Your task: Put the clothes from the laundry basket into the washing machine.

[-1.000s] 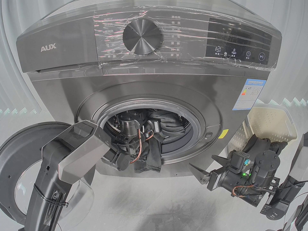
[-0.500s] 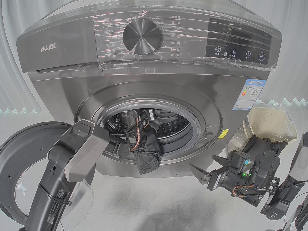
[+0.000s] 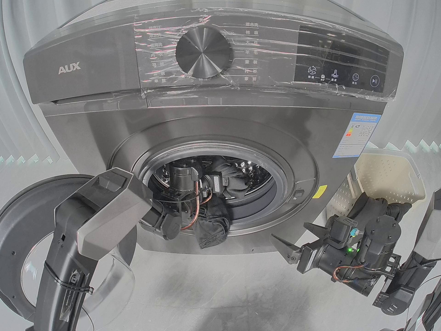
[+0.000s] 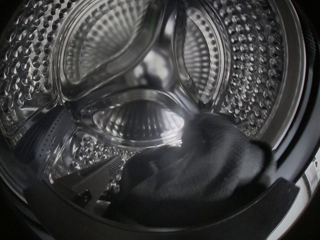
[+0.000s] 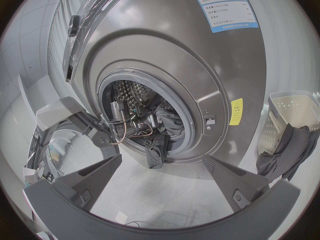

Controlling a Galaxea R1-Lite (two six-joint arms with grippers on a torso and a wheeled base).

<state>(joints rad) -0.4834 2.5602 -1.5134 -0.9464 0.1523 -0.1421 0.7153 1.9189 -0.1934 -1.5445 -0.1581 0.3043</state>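
A: Head view first. Any sign of the load?

B: Dark garment (image 3: 212, 226) half inside the washing machine (image 3: 229, 116), bunched at the drum mouth beside the left arm (image 3: 110, 208), tail drooping over the door rim (image 3: 262, 224). Right tool (image 3: 296, 237) low beside the laundry basket (image 3: 390, 175), spread wide, grasping nothing.

A: Left wrist view?

B: Straight into the drum (image 4: 133, 67). Left tool (image 4: 160, 159) released, by the look of it: one finger (image 4: 98, 180) bare and set wide, the other buried under the cloth.

A: Right wrist view?

B: Grey garment (image 5: 286, 150) draped over the basket's edge, waiting.

A: Step in hand?

B: Probably dropping off this piece. Next: push the hanging tail past the rim, back out without snagging the cloth, then fetch the grey one.
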